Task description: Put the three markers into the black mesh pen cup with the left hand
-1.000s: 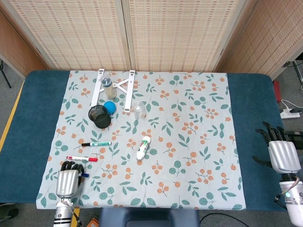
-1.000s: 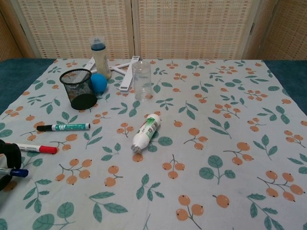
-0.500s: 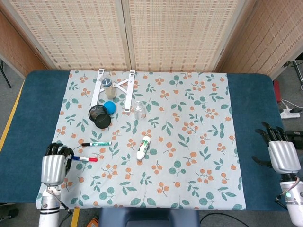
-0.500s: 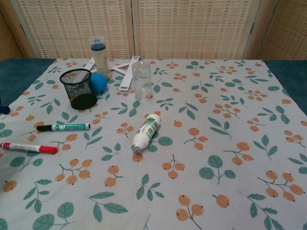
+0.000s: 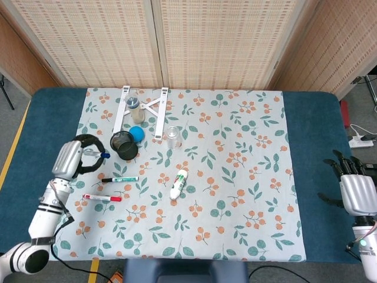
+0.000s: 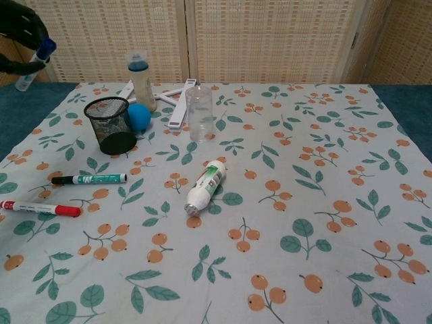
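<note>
Left hand [image 5: 75, 155], fingers curled around blue-capped marker [image 6: 34, 62], left of empty black mesh pen cup [image 5: 124, 145]; green marker [image 5: 119, 179], red marker [image 5: 102, 198] remain on surface.

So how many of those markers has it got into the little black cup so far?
None yet, as far as the pictures show. The left hand holds the blue-capped marker up in the air, left of the black mesh pen cup, not yet over it. The green marker and the red marker lie on the cloth, untouched. The right hand rests open at the table's right edge.
</note>
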